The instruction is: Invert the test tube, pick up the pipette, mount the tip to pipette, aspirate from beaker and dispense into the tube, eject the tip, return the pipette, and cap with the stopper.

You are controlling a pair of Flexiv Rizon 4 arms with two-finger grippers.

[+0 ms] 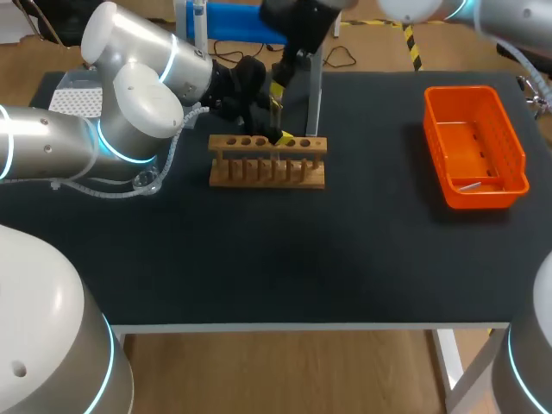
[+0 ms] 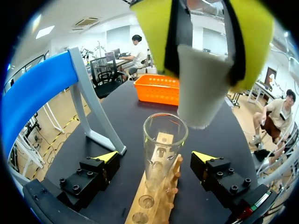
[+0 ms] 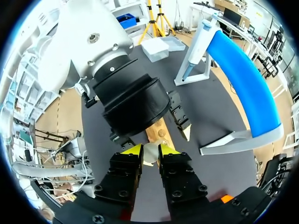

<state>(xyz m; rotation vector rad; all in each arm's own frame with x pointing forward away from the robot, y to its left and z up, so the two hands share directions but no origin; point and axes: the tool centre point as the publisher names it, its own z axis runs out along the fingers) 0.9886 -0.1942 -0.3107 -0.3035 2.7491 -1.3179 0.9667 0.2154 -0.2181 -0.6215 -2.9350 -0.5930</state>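
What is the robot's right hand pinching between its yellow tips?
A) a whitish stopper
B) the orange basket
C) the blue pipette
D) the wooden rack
A: the right hand has both yellow tips pressed on the whitish stopper, held over the open test tube standing in the wooden rack.

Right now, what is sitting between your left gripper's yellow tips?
The glass test tube, upright in the wooden rack, shown in the left wrist view.
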